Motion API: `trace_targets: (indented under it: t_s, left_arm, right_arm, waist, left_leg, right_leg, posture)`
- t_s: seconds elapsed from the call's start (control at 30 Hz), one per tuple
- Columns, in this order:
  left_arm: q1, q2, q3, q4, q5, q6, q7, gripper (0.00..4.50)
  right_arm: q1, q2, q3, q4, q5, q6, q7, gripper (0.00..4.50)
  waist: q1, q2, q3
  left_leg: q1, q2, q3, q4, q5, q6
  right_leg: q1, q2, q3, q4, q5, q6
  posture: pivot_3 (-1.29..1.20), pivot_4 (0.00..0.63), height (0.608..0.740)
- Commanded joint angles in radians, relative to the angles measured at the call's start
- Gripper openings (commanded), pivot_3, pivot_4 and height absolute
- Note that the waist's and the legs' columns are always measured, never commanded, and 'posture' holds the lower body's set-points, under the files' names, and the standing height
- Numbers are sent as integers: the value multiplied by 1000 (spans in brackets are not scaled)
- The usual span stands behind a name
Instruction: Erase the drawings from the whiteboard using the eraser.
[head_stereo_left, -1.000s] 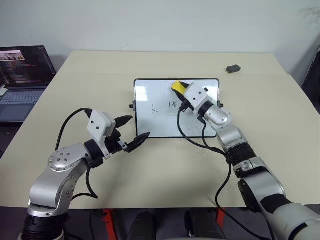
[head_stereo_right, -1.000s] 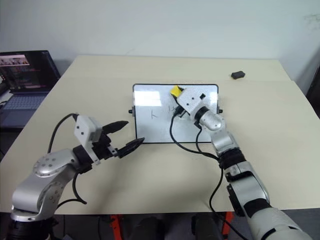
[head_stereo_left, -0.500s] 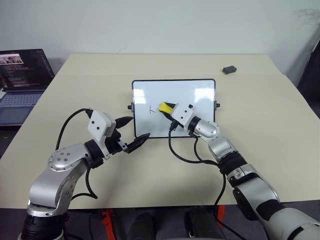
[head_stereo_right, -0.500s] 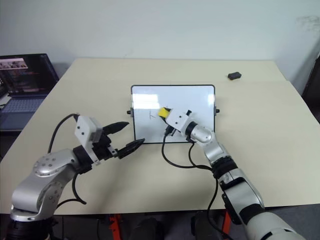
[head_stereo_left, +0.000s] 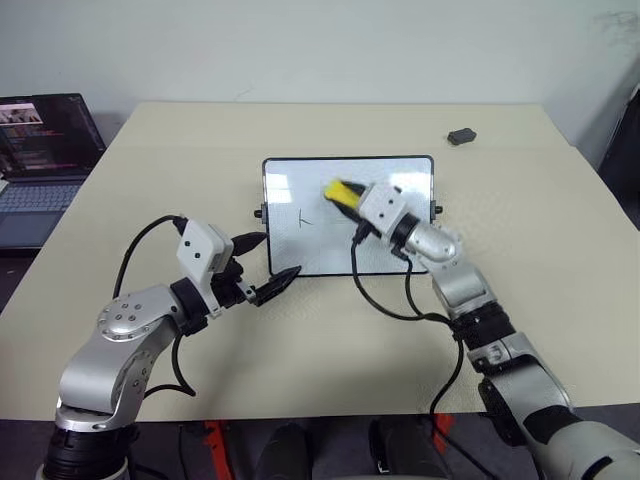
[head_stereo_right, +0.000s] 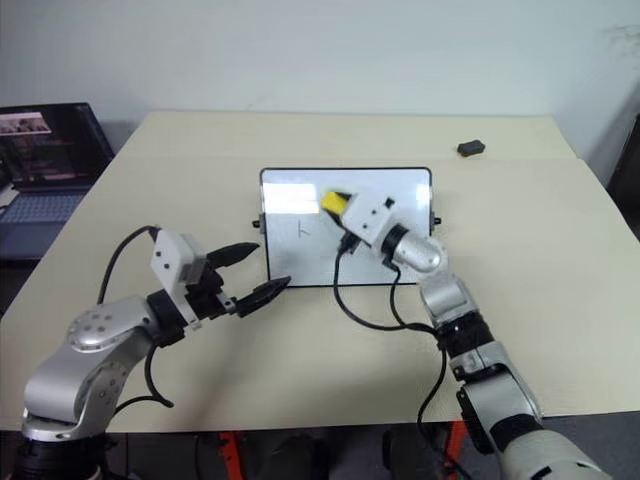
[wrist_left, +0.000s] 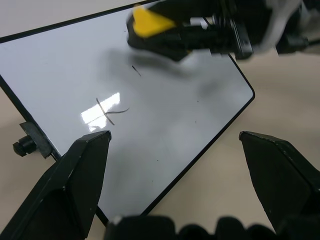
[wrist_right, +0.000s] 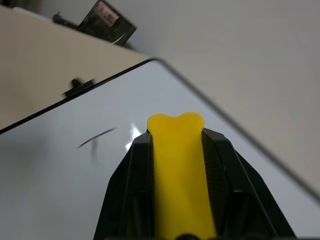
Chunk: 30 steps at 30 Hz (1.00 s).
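Right gripper (head_stereo_left: 342, 193) clenched on yellow eraser (head_stereo_left: 340, 191) over whiteboard (head_stereo_left: 300, 250); one drawing (head_stereo_left: 305, 217) remains. Left gripper (head_stereo_left: 268, 262) released, beside whiteboard.

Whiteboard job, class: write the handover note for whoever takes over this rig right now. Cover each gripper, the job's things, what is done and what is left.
Right gripper: shut on the eraser, over the whiteboard's middle.
Left gripper: open, empty, at the board's lower left corner.
Whiteboard: propped up on the table.
Done: the board's right side is wiped.
Left: one T-shaped drawing on the left, plus a faint short stroke near the eraser.
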Motion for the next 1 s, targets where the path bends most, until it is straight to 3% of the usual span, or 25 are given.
trace_targets:
  t_s: [0.03,0.3,0.7,1.0]
  left_arm:
    - [-7,0,0,-26,-7,-10,0,4500]
    - [-4,0,-1,-28,-10,-10,2,4500]
    - [-14,-7,-12,-23,-12,-10,-1,4500]
    - [-18,-10,-12,-20,-10,-12,0,4500]
  right_arm:
    - [-41,7,-7,31,-17,-2,-37,994]
    - [-55,34,52,73,-81,78,-49,994]
    - [55,-38,102,-92,-100,424,114,994]
    - [150,-77,169,-279,-63,542,282,994]
  waist:
    - [0,0,0]
    - [0,0,0]
    - [5,0,0]
    - [14,-1,-1]
  left_leg:
    - [0,0,0,0,0,0]
    - [0,0,0,0,0,0]
    - [4,0,0,1,0,0]
    - [5,0,-1,1,0,0]
  right_leg:
    - [0,0,0,0,0,0]
    - [0,0,0,0,0,0]
    - [4,0,0,1,0,0]
    - [5,0,0,1,0,0]
  posture:
    - [0,150,740]
    - [0,150,740]
    - [0,150,740]
    - [0,150,740]
